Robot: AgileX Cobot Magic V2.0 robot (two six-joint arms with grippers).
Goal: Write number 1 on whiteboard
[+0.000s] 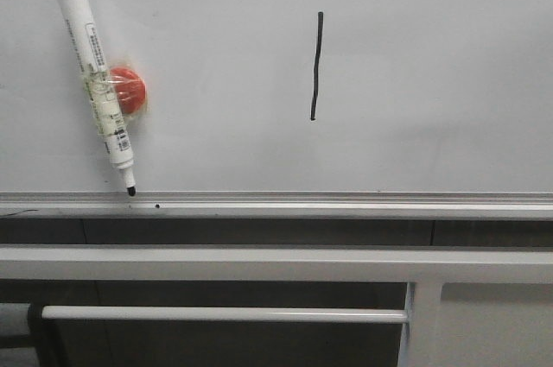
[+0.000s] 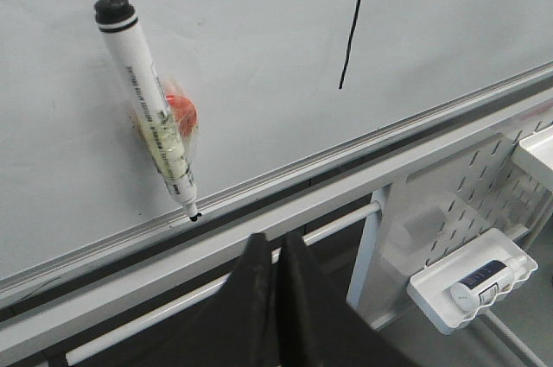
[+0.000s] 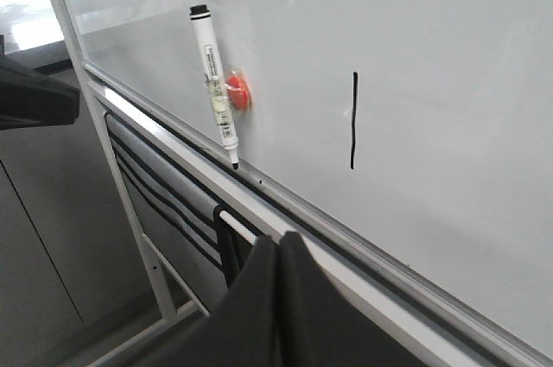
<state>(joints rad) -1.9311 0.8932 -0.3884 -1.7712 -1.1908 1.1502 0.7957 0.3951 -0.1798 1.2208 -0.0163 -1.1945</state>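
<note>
The whiteboard point(image 1: 415, 65) fills the upper front view, with a silver bottom rail point(image 1: 346, 204). The number 1 point(image 1: 316, 65) is a thin, slightly wavy black stroke near its middle; it also shows in the left wrist view point(image 2: 350, 39) and the right wrist view point(image 3: 353, 121). A white marker pen point(image 1: 93, 69) hangs tilted on an orange-red magnet point(image 1: 130, 91), uncapped tip down on the rail. My left gripper point(image 2: 276, 242) is shut and empty, below the rail. My right gripper point(image 3: 278, 239) is shut and empty, below the rail. Neither gripper shows in the front view.
White metal frame bars point(image 1: 259, 263) run below the board. A tiny black dot point(image 1: 156, 206) sits on the rail. A white tray point(image 2: 471, 285) with a small bottle hangs on a perforated panel, seen in the left wrist view. A black strap point(image 3: 229, 250) hangs from a bar.
</note>
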